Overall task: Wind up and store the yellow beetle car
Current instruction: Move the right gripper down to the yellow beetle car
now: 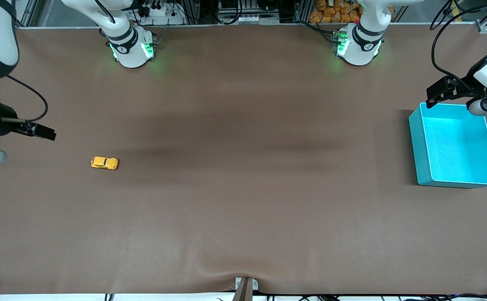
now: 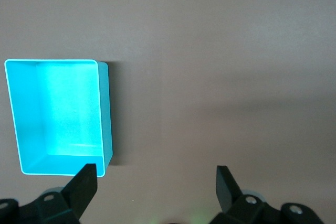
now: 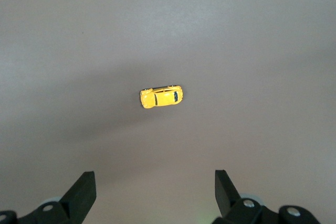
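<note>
Resting on its wheels on the brown table mat toward the right arm's end, the tiny yellow beetle toy car (image 1: 105,163) lies untouched; the right gripper (image 3: 152,195) hovers near it, jaws wide, presumably for pickup; the left gripper (image 2: 155,187), equally wide, waits by the empty teal plastic bin (image 1: 418,142).

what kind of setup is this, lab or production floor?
Likely a robotics lab bench: a table under a brown mat, aluminium framing with cabling along its robot edge, and only a yellow beetle car and a teal bin as props.
</note>
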Available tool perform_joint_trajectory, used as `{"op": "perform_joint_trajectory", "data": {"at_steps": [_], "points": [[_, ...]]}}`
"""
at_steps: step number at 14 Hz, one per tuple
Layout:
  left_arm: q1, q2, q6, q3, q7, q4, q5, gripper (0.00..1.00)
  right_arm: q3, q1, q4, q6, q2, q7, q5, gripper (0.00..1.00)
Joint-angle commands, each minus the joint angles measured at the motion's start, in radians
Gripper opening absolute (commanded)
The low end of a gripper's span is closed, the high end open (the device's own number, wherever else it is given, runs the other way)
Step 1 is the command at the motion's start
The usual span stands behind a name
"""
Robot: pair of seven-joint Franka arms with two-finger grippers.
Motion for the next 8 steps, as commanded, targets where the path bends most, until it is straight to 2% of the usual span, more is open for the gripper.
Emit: {"op": "perform_joint_trajectory", "data": {"at_steps": [1,3,6,8], "points": [[0.003,0.004,0.001,-0.007,0.015,0.018,0.000,1.00,0.007,-0.008,-0.050,0.068,0.016,0.227,0.010,1.00],[0.003,0.002,0.001,-0.007,0.015,0.018,0.000,1.00,0.009,0.003,-0.118,0.183,0.018,0.464,0.013,1.00],[0.001,0.002,0.001,-0.007,0.016,0.018,0.000,1.00,0.009,-0.008,-0.159,0.201,0.045,0.533,0.020,1.00],[0.004,0.004,0.001,-0.007,0.016,0.018,0.000,1.00,0.009,-0.028,-0.207,0.276,0.047,0.638,0.069,1.00]]}}
